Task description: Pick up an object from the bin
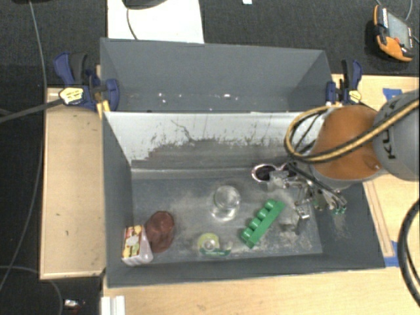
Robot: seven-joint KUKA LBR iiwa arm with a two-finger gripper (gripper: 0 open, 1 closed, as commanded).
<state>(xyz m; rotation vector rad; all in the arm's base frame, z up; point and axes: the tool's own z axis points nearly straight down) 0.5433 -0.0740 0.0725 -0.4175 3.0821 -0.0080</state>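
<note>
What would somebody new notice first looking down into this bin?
Probably the bright green toothed block, lying slantwise right of middle on the bin floor, with the claw just to its right. Next, the dark red lump in the lower left corner, beside a small carton.

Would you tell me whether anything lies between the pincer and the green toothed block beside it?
Nothing visible does: the pincer hangs close beside the green toothed block, with only bare bin floor between them.
</note>
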